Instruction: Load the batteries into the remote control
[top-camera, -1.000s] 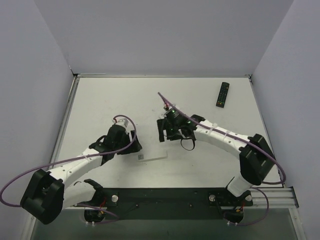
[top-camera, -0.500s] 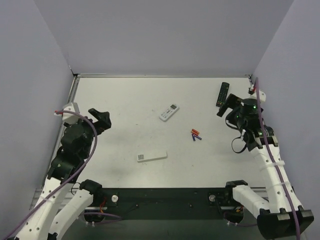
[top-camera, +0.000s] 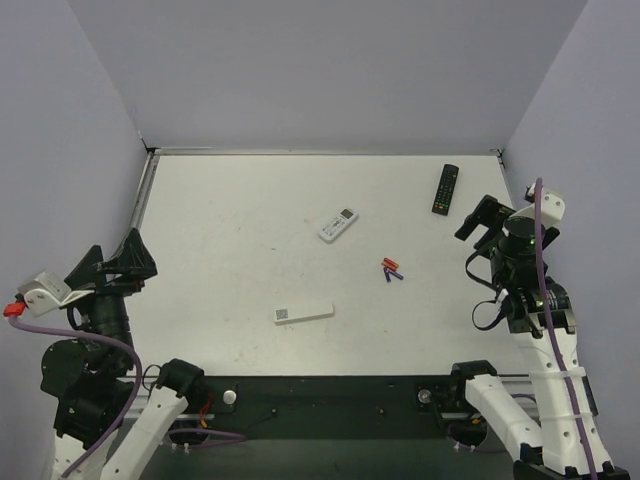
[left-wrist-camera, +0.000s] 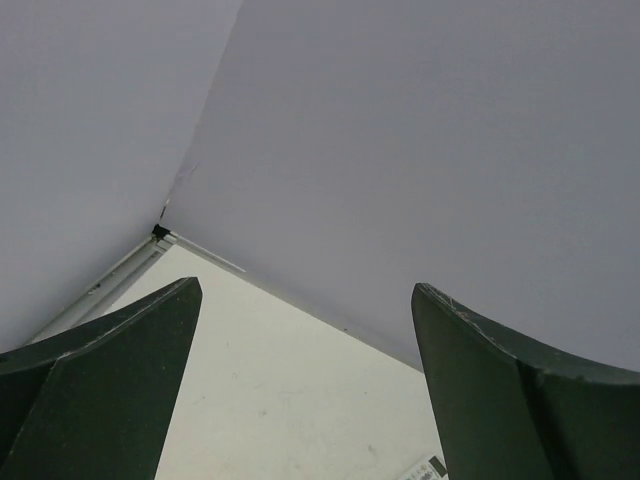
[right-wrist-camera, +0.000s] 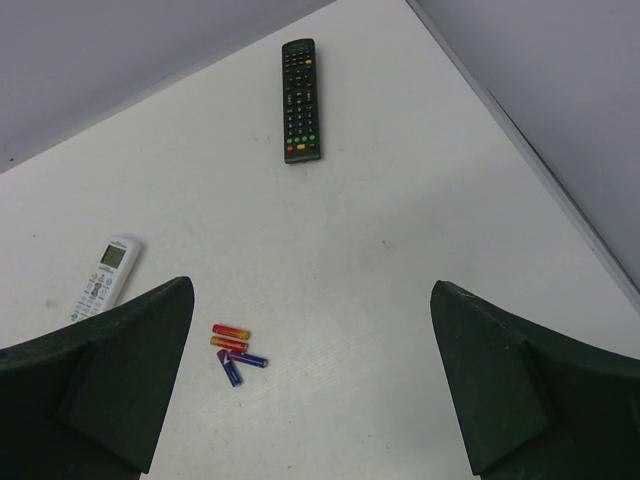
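room: pale lavender walls (top-camera: 320, 70) are closing in a white table (top-camera: 230, 220) on three sides.
left gripper (left-wrist-camera: 305, 288): is hanging high off the table's left edge, jaws spread as wide as they go, gripping nothing, facing the far corner.
right gripper (right-wrist-camera: 312, 288): is hovering over the right side, jaws equally wide, nothing between them.
remote control (top-camera: 304, 313): is lying flat near the front middle, grey patch at its left end, well apart from both grippers.
batteries: green cells are not showing in any view; I cannot tell whether they are sitting inside the remote control.
decoys: red and blue cells (right-wrist-camera: 229, 343) are lying clustered right of centre; display remote (top-camera: 338, 225) and black remote (top-camera: 445, 188) are lying farther back.
doing it well: my judgement is to locate the green pair first, skip the coloured cluster, then pin the slim bar with one arm while the other is seating cells.
surface: is looking smooth and bare, so a light remote is likely to skate if pushed.
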